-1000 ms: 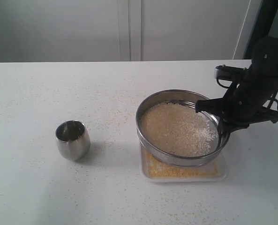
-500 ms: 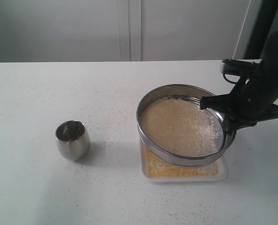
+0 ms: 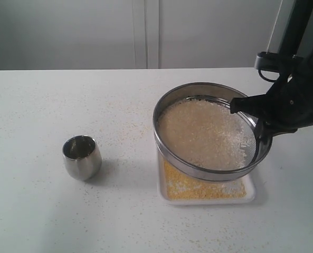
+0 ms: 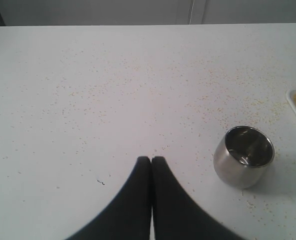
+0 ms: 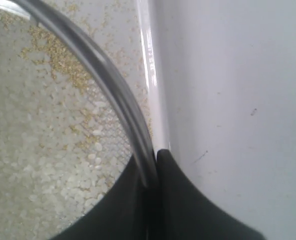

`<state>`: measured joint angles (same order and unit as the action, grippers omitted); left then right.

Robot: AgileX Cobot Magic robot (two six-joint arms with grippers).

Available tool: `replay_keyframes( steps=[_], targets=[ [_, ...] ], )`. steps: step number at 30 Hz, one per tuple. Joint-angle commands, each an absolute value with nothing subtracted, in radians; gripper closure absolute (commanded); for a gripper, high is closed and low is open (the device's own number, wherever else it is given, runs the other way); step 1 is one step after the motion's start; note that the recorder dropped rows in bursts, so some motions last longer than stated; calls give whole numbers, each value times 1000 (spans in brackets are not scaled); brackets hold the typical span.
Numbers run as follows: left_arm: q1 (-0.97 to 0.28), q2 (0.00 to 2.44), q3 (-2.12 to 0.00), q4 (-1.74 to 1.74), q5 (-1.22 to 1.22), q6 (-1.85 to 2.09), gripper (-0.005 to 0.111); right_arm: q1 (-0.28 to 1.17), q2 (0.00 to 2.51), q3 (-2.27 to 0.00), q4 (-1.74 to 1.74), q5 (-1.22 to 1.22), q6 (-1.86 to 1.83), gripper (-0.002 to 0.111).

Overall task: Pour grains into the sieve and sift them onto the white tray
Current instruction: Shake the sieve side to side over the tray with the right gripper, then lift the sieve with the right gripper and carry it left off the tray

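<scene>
The round steel sieve point(image 3: 169, 150) hangs tilted just above the white tray point(image 3: 160, 191), which holds a layer of fine yellow grains point(image 3: 188, 187). Coarser pale grains point(image 3: 204, 134) fill the mesh. My right gripper point(image 3: 259, 138) is shut on the sieve's right rim; in the right wrist view the gripper point(image 5: 150, 159) pinches the rim point(image 5: 105, 75) with whitish grains point(image 5: 43, 150) on the mesh beside it and the tray's edge point(image 5: 152, 85) below. My left gripper point(image 4: 151, 160) is shut on nothing, high over the bare table, apart from the steel cup point(image 4: 243, 156).
The small steel cup point(image 3: 82, 156) stands upright and looks empty, left of the tray. Stray yellow grains speckle the white table point(image 3: 66, 100) between cup and tray. A white wall runs behind the table's far edge.
My right gripper has carried the sieve up and toward the back right, uncovering more of the yellow grains on the tray. The cup has not moved.
</scene>
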<state>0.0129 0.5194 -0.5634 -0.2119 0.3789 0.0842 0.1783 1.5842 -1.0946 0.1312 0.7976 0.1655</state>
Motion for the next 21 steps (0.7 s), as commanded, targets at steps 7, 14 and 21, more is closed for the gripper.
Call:
replay_keyframes(
  steps=[7, 14, 21],
  targets=[
    [15, 511, -558, -215, 381, 86, 107, 201, 1600, -1145, 186, 771, 159, 108],
    [15, 511, -558, -215, 381, 86, 107, 202, 1685, -1224, 191, 806, 161, 108],
    [15, 511, -558, -215, 381, 86, 107, 202, 1760, -1311, 251, 806, 163, 108]
  ],
)
